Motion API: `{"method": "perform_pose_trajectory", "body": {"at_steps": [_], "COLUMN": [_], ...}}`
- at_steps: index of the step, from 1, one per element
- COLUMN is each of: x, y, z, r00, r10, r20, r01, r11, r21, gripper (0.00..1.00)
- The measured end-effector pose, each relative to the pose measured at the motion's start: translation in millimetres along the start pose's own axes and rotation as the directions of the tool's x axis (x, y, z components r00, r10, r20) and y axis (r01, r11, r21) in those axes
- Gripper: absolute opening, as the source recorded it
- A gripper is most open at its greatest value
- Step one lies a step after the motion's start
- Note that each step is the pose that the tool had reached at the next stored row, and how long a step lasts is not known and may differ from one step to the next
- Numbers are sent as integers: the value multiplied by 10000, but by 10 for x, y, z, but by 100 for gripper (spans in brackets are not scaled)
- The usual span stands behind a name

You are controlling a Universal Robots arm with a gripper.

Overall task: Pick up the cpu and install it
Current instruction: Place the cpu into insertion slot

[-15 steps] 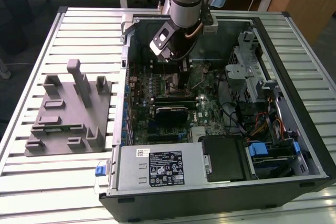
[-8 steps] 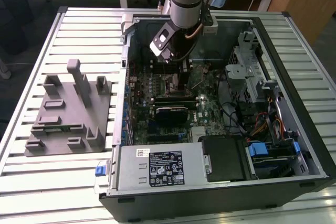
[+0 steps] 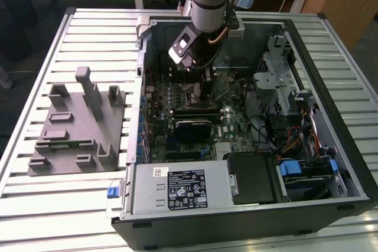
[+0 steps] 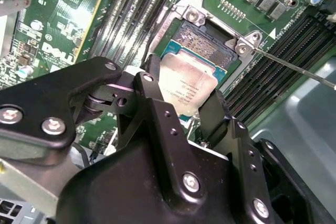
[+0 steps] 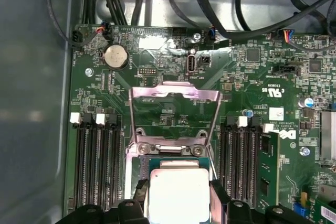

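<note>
The cpu (image 4: 186, 85) is a flat square chip with a pale silver top. My gripper (image 4: 184, 95) is shut on it, with one black finger (image 4: 150, 85) on each of two opposite sides. It hangs partly over the open socket (image 4: 202, 38) on the green motherboard; whether it touches the socket I cannot tell. In the first wrist view the cpu (image 5: 178, 192) sits between the fingers of the gripper (image 5: 178, 199), just below the raised metal load plate (image 5: 175, 94). In the exterior view the gripper (image 3: 205, 78) reaches down into the open computer case (image 3: 331, 57).
Memory slots (image 5: 97, 161) flank the socket on both sides. A thin metal lever (image 4: 294, 66) sticks out beside it. Black cables (image 5: 220, 19) run along the case wall. A grey plastic fixture (image 3: 77, 125) stands on the slatted table at the exterior view's left.
</note>
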State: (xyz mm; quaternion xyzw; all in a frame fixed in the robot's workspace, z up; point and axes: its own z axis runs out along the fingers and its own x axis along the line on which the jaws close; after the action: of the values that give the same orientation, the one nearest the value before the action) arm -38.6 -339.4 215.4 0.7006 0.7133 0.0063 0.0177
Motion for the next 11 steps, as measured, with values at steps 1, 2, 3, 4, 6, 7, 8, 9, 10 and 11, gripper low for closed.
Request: {"method": "perform_pose_trajectory", "body": {"at_steps": [1, 2, 3, 4, 6, 7, 8, 9, 10, 11], "x": [9, 17, 23, 26, 26, 27, 27, 27, 27, 27], "y": [-1, -2, -4, -5, -6, -7, -8, -9, -10, -12], "z": [1, 3, 5, 8, 15, 19, 25, 31, 36, 42], "r00": [10000, 10000, 10000, 10000, 10000, 10000, 10000, 10000, 10000, 10000], "r10": [1, 1, 0, 0, -2, -1, 0, 2, 5, 10], "r20": [1, 1, 1, 0, -1, 0, 1, 1, 1, 1], "r01": [-1, -1, 0, 0, 2, 1, 0, -2, -5, -10], "r11": [10000, 10000, 10000, 10000, 10000, 10000, 10000, 10000, 10000, 10000], "r21": [0, 0, 0, -1, -1, 0, 0, 0, 0, 0], "gripper": [54, 54, 54, 54, 54, 54, 54, 54, 54, 54]}}
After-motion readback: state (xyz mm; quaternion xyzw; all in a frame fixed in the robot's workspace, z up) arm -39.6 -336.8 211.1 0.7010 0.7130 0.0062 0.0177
